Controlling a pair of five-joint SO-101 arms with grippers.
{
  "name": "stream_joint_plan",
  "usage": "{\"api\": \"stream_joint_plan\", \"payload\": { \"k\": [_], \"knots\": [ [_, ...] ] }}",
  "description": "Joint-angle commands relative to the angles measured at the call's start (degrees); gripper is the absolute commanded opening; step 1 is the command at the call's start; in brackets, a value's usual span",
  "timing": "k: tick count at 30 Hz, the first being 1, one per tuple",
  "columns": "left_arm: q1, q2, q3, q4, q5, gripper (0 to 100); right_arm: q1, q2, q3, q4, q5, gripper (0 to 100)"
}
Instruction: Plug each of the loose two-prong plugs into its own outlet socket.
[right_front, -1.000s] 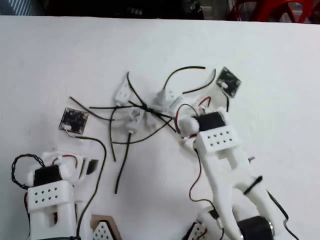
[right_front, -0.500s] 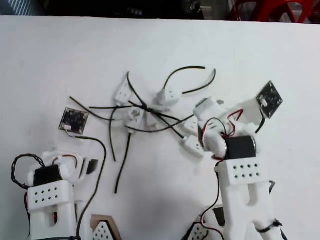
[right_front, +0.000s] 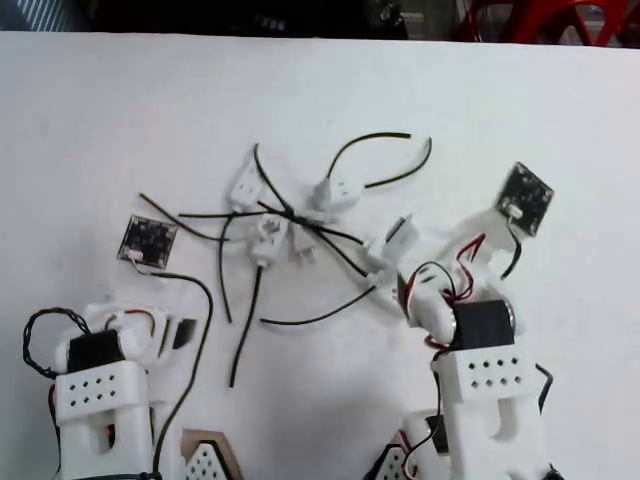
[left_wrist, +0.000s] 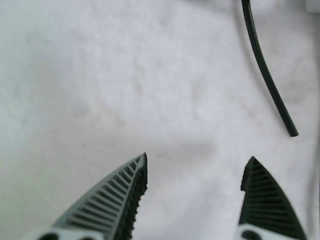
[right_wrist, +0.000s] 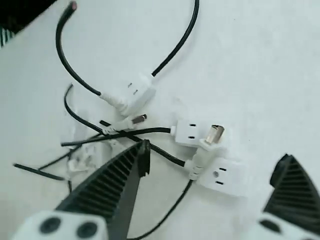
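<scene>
Plug (right_wrist: 202, 154) before gaping right pincer (right_wrist: 215, 154)

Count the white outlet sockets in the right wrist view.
3: far socket on a looping black cord; middle socket beside the brass-pronged plug; near socket by that plug's neck. The tangle beyond may hide more.

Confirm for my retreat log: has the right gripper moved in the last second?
Yes. The right gripper has drawn back from the socket toward the table's near edge.
</scene>
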Motion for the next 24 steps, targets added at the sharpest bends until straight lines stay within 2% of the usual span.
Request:
{"api": "stream_joint_plan", "payload": {
  "k": [1, 6, 10, 17, 24],
  "knots": [
    [-0.48, -0.92, -0.18, -1.05, -0.44, 30, 1.54, -1.45, 0.62, 0.57, 16.97, 35.2],
    [-0.48, -0.92, -0.18, -0.97, -0.44, 30, 2.07, -1.01, 0.97, 0.57, 41.23, 28.7],
    [-0.48, -0.92, -0.18, -0.97, -0.44, 30, 1.80, -0.84, 1.05, 3.74, 54.77, 20.7],
    [-0.48, -0.92, -0.18, -1.05, -0.44, 30, 1.80, 7.60, -1.85, 12.09, 67.78, 23.5],
    [-0.48, -0.92, -0.18, -1.05, -0.44, 30, 1.80, 24.13, -16.26, 20.18, 78.24, 23.6]
  ]
}}
